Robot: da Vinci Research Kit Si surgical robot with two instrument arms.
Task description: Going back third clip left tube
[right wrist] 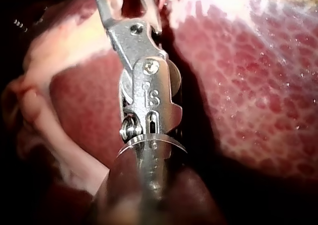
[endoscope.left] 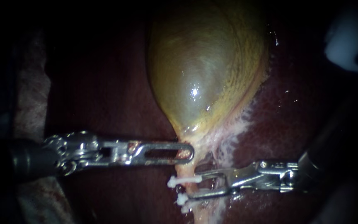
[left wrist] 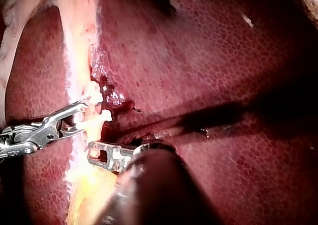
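My right instrument (endoscope.left: 193, 185) comes in from the right, low over the liver (endoscope.left: 104, 91). Its jaws are released, with a clear gap between them and nothing gripped. They lie against the right-hand side of the pale tube (endoscope.left: 192, 168) that runs down from the narrow end of the gallbladder (endoscope.left: 204, 66).

The upper clip (endoscope.left: 183, 181) is white and sits crosswise on the tube. Its near end is just at the tip of my upper jaw, and only its far end sticks out on the far side of the tube, away from the instrument. I cannot tell whether the jaw tip touches it. The lower clips (endoscope.left: 182, 200) are also white and sit on the same tube a little further down, just off the tip of my lower jaw. I cannot tell whether there is one clip there or two. The stretch of tube between the upper and lower clips lies level with the gap between the open jaws.

The left wrist view shows the same layout: the spread jaws sit at the tube's edge with the white clips just ahead of them.

My left instrument (endoscope.left: 187, 151) comes in level from the left. Its slotted tip lies across the gallbladder's neck, just above the upper clip and apart from the right instrument. I cannot tell whether it is gripping the tissue there.

In the right wrist view the instrument's tip runs out past the edge of the frame, with liver on both sides of it.
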